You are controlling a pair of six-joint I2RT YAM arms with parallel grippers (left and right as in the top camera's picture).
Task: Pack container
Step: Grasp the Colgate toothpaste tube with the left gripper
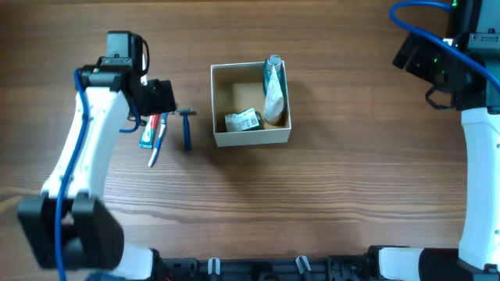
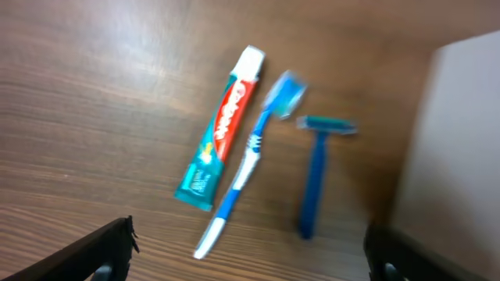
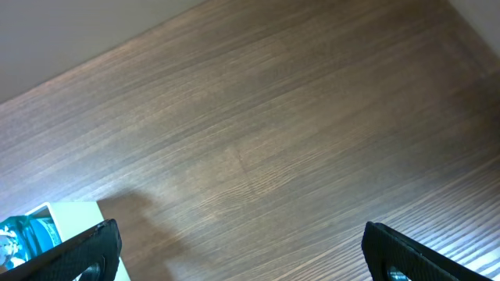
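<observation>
The container (image 1: 251, 140), a square box with white walls and a tan inside, stands mid-table and holds a tube (image 1: 273, 90) and a small packet (image 1: 243, 120). Its white wall shows in the left wrist view (image 2: 457, 148) and a corner in the right wrist view (image 3: 70, 215). Left of it lie a toothpaste tube (image 2: 222, 129), a blue toothbrush (image 2: 250, 160) and a blue razor (image 2: 316, 172), also seen from overhead (image 1: 187, 129). My left gripper (image 2: 250, 261) is open and empty above them. My right gripper (image 3: 242, 257) is open and empty over bare table at the far right.
The wooden table (image 1: 351, 172) stretches around the box. The right arm (image 1: 476, 156) stands at the right edge, the left arm (image 1: 78, 156) along the left side.
</observation>
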